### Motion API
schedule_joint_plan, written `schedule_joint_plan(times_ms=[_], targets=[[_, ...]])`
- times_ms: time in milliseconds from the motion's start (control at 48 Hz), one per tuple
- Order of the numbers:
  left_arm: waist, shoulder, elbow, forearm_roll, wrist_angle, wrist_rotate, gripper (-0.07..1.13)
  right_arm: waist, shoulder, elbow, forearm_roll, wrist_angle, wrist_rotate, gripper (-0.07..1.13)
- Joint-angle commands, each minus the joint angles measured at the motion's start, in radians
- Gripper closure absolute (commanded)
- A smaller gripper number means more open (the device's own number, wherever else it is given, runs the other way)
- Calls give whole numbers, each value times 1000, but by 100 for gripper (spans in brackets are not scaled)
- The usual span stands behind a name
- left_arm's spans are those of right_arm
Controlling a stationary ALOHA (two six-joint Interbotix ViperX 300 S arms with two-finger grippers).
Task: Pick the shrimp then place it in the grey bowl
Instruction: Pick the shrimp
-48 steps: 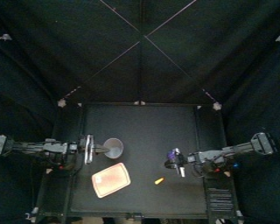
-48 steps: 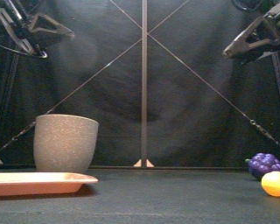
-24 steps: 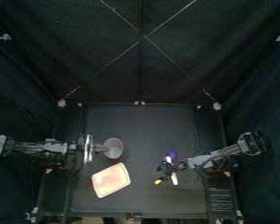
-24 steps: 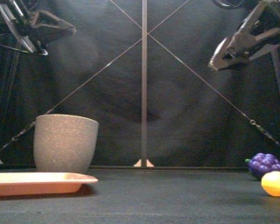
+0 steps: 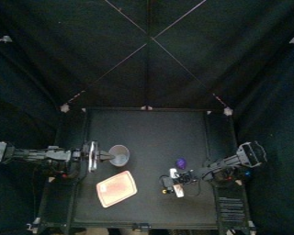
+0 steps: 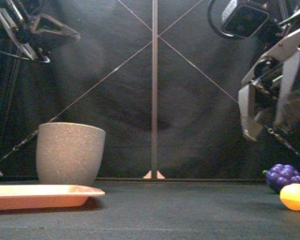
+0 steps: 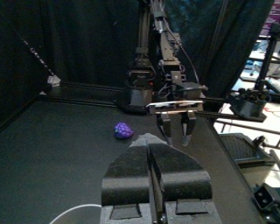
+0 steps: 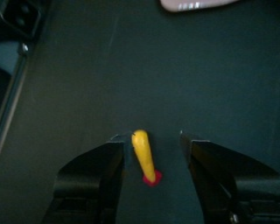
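R claw (image 8: pixel 150 138) is seen open above the yellow shrimp (image 8: pixel 140 156), which is framed betw. its jaws, lying on the worktop (image 5: pixel 150 128) near purple grapes (image 5: pixel 178 171). L claw (image 7: pixel 154 149) is seen closed, empty, beside the grey bowl (image 5: pixel 118 156).

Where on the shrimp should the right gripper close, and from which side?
Grip the shrimp across its yellow middle, from straight above. It lies flat on the table, long and thin, lengthwise between the open jaws of the right gripper, so they meet its narrow width.
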Motion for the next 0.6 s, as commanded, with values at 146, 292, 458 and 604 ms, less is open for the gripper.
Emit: schedule_joint_plan(times_ms=[146, 292, 458, 604], targets=[[-2, 3, -14, 3, -9, 5, 80, 6, 29, -44, 3, 103, -2, 22], [0, 3, -14, 6, -9, 5, 80, 20, 67, -54, 11, 110, -2, 22], [0, 3, -12, 8, -12, 5, 80, 44, 135, -80, 11, 115, 0, 22], [0, 3, -11, 6, -14, 5, 80, 44, 178, -98, 12, 129, 2, 22]])
